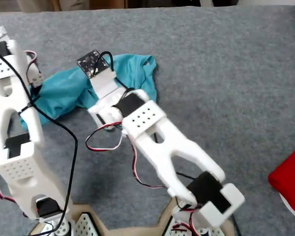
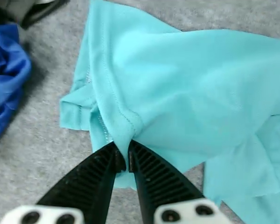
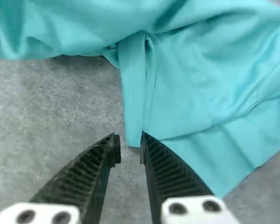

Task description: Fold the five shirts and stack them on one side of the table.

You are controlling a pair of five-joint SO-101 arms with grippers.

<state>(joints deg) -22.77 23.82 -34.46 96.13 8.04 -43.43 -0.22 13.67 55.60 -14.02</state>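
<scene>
A teal shirt [image 1: 69, 88] lies crumpled on the grey table at the back left. In the left wrist view my left gripper [image 2: 126, 157] is shut on a stitched fold of this teal shirt [image 2: 186, 93]. My right gripper [image 3: 129, 145] stands open by a narrow gap well above the table, and the end of a hem strip of the teal shirt [image 3: 200, 84] reaches its fingertips. A blue shirt [image 2: 4, 79] lies bunched beside the teal one. A red shirt [image 1: 289, 179] sits at the table's right edge.
The grey felt table [image 1: 226, 73] stretches bare between the teal shirt and the red one. The right arm's white body [image 1: 167, 142] crosses the middle front, with red and black cables looping off it. The left arm [image 1: 14, 123] stands along the left edge.
</scene>
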